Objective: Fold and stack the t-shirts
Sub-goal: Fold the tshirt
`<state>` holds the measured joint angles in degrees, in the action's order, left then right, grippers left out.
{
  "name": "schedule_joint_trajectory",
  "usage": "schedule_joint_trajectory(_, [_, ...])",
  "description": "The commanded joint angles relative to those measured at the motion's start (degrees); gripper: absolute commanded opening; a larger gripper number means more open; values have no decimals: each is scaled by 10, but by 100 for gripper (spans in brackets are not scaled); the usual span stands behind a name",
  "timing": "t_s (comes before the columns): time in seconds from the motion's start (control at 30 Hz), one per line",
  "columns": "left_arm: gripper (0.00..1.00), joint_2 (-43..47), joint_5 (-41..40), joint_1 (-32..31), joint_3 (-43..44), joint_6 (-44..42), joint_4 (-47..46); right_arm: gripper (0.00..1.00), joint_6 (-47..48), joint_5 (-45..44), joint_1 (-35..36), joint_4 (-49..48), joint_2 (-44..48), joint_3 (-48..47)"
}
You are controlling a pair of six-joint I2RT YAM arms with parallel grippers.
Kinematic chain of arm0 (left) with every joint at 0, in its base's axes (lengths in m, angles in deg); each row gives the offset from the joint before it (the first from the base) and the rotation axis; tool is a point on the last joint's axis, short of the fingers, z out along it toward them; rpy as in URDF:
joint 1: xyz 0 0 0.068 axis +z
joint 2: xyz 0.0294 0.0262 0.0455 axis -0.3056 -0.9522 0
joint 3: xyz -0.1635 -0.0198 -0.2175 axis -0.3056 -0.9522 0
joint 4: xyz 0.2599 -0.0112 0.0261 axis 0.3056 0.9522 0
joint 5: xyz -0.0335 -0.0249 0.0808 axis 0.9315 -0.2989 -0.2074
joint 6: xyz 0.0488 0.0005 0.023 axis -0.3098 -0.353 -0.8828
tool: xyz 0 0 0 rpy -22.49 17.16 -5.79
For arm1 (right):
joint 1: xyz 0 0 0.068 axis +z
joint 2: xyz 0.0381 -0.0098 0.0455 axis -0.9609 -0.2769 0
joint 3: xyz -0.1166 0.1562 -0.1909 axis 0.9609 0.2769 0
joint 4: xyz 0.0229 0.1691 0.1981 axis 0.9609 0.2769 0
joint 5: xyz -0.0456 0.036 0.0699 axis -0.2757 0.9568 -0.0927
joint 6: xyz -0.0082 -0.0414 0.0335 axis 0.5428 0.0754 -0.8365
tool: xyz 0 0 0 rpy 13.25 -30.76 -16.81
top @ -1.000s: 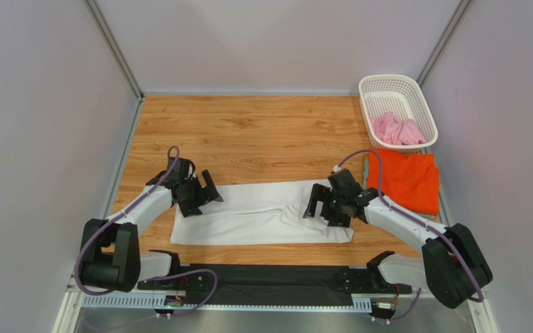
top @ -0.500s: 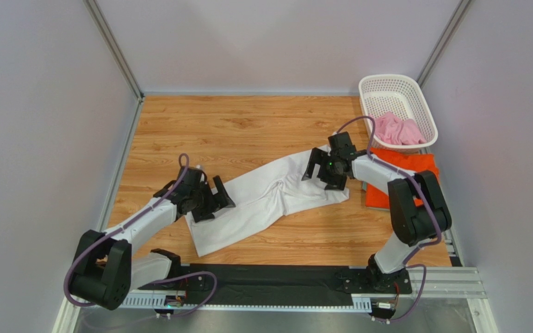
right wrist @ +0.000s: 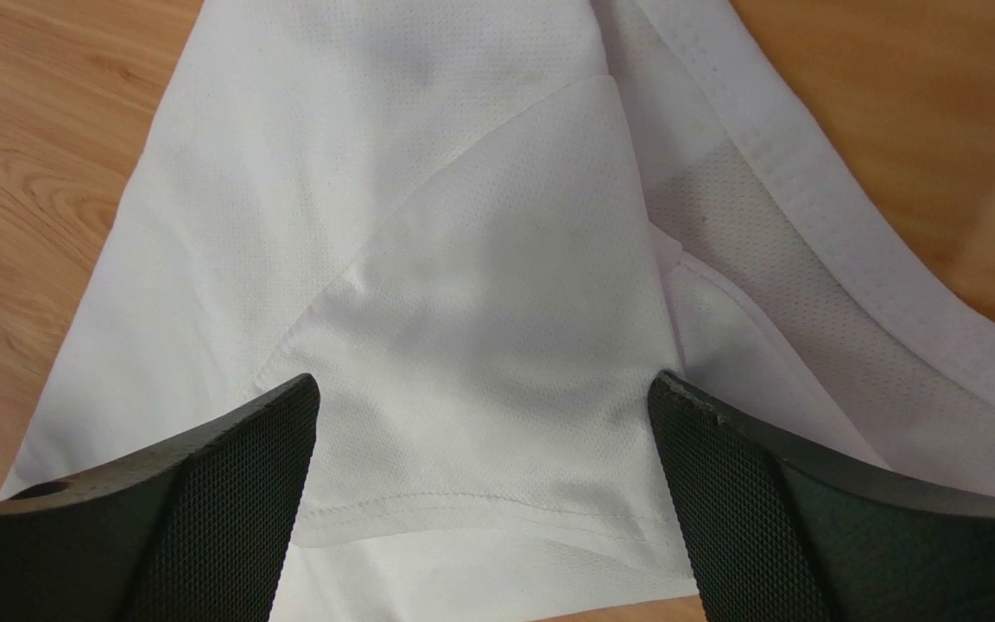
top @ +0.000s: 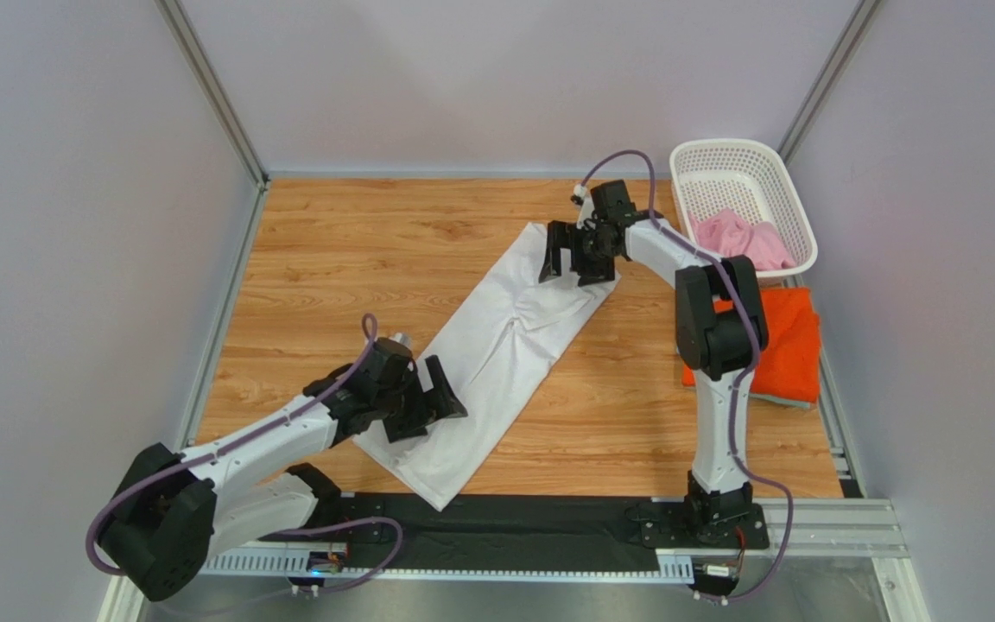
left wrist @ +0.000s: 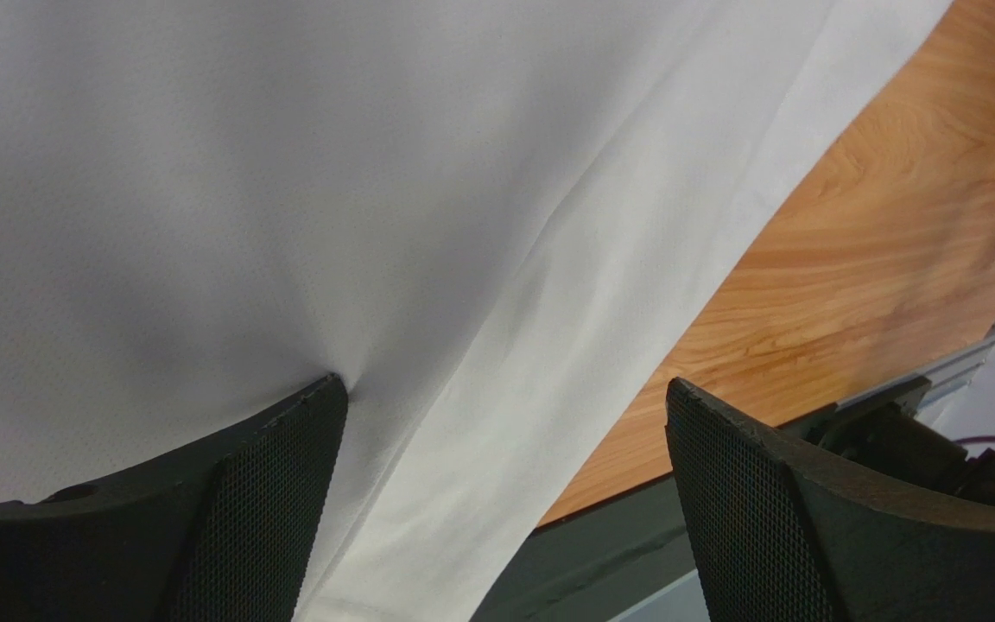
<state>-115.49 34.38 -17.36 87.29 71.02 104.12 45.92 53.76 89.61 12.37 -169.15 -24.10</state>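
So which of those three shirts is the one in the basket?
The pale pink t-shirt, bunched up inside the white basket. The orange t-shirt lies folded on the table beside it, and the white t-shirt is spread out mid-table.

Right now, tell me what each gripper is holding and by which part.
Nothing is clamped. The left gripper and the right gripper both stand open over the white t-shirt, left at its near end, right at its far end.

White t-shirt (top: 505, 340), orange t-shirt (top: 788, 344) (pink t-shirt (top: 743, 241) too)
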Motion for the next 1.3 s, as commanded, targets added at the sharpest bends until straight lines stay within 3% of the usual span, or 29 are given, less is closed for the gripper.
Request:
schedule_joint_trajectory(0.0, [100, -21, -18, -36, -22, 44, -10, 100, 53, 38, 2, 88, -82, -66])
schedule_joint_trajectory(0.27, [100, -99, -4, -101, 11, 66, -64, 100, 32, 54, 26, 114, -200, -234])
schedule_joint_trajectory(0.4, [100, -159, 0, -134, 46, 73, -91, 100, 13, 75, 41, 139, -261, -365])
schedule_joint_trajectory(0.67, [100, -242, 7, -188, 119, 77, -93, 100, 3, 67, 50, 107, -317, -456])
schedule_joint_trajectory(0.93, [100, -228, -54, -194, 173, 48, 0, 100, 12, 77, 50, 81, -301, -462])
schedule_joint_trajectory(1.27, [100, -153, -144, -248, 258, 2, 103, 100, 23, 37, 59, 100, -148, -458])
